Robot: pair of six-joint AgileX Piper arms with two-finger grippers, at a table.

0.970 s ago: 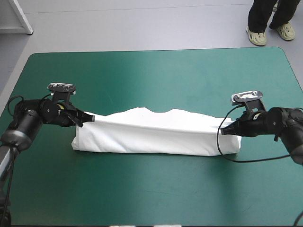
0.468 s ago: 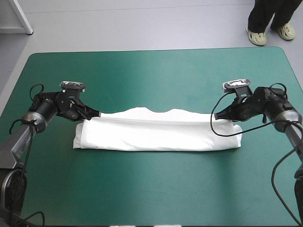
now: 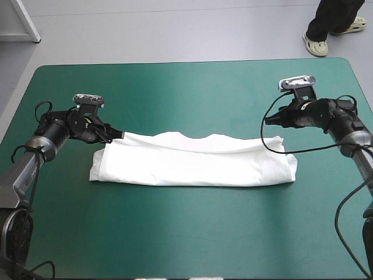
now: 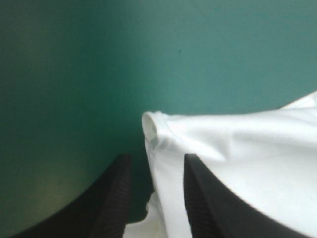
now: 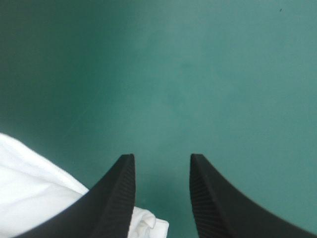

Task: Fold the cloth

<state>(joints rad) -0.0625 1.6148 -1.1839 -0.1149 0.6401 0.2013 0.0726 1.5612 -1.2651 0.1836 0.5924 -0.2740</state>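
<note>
cloth: white short-sleeved T-shirt lay folded
left gripper: spread, perhaps touching 10 o'clock corner
right gripper: spread, 2 o'clock off shirt

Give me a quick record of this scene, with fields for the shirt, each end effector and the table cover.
T-shirt: white, folded into a long band, lying on the table
Left end effector: open, the T-shirt's edge reaching into its gap
Right end effector: open, gap empty, the T-shirt beside it
Cover: teal-green
</note>
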